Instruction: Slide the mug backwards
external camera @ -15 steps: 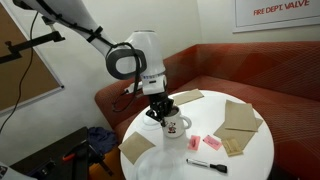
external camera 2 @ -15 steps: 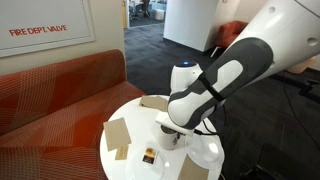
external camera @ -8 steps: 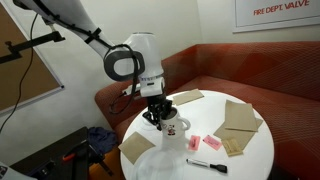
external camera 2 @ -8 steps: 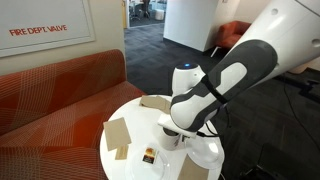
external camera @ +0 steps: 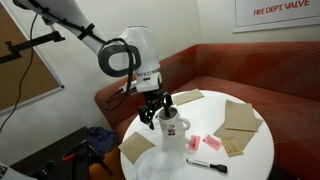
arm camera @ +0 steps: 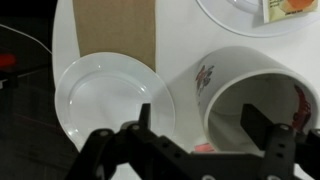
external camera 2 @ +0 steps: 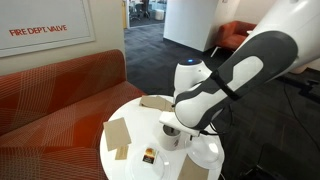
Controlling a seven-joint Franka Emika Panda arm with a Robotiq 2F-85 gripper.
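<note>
- Red sofa (external camera: 235,75) curves behind the round white bench (external camera: 255,160).
- Panda arm (external camera: 125,55) reaches in over the bench edge. In an exterior view it fills the foreground (external camera 2: 235,85) and hides most of the gripper.
- Brown paper sheets lie flat on the bench: one near the front edge (external camera: 137,148), one on the far side (external camera: 238,118), and one at the top of the wrist view (arm camera: 117,28).
- White plate (arm camera: 105,100) lies flat just beside the mug, with its rim overlapping the brown sheet's edge.
- Mug (external camera: 173,128) stands upright on the bench, on the arm's side of centre. The wrist view shows its white wall with red print and its dark inside (arm camera: 235,75).
- Gripper (external camera: 157,115) sits just above the mug rim, fingers spread wide and gripping nothing. In the wrist view (arm camera: 190,150), one finger is over the plate and one is over the mug's opening.
- Black marker (external camera: 206,164) lies near the front edge, well apart from the mug.
</note>
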